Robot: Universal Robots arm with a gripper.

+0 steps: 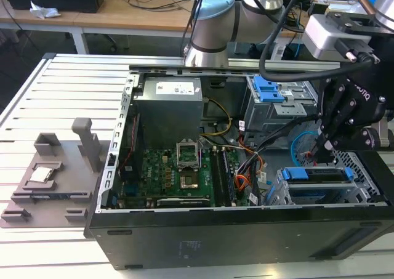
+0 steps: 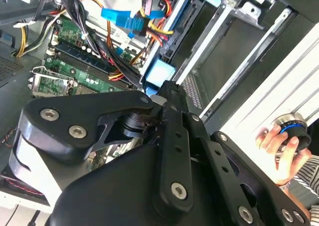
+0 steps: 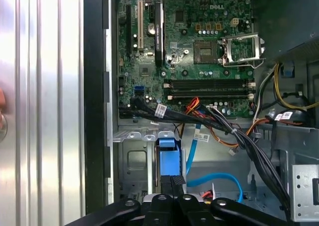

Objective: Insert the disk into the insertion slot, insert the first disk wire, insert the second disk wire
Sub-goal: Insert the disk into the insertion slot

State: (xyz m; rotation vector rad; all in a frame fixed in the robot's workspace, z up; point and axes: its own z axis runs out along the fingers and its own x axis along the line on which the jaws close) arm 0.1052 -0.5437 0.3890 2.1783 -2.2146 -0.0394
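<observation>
- Bench: ribbed aluminium slats, brightly lit.
- Wooden desks with white legs stand beyond the bench's far edge.
- Floor under the desks: dark.

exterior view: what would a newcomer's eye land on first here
Most likely the open computer case lying on the slatted table, with its green motherboard bared in the middle. Next, at the exterior view's right, the black gripper hangs close over the disk, whose bright blue carrier sits in the silver insertion slot.
</observation>
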